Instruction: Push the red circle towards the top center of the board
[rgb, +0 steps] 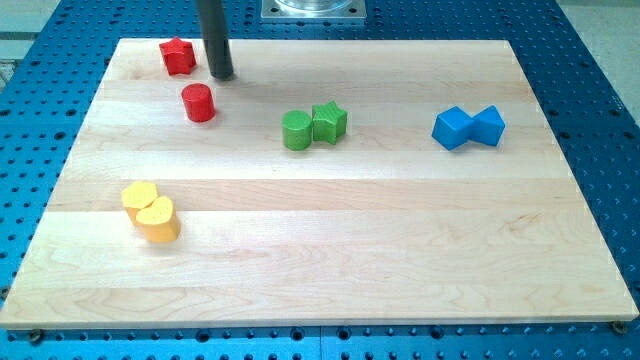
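Observation:
The red circle (198, 102) stands on the wooden board (330, 250) at the view's upper left. My tip (222, 75) touches the board just above and to the right of it, with a small gap between them. A red star (177, 56) sits near the board's top left corner, to the left of my tip.
A green circle (296, 130) and a green star (329, 122) touch each other near the middle top. Two blue blocks (468, 127) sit together at the right. Two yellow blocks (150, 211) sit together at the lower left. A metal mount (313, 9) is beyond the top edge.

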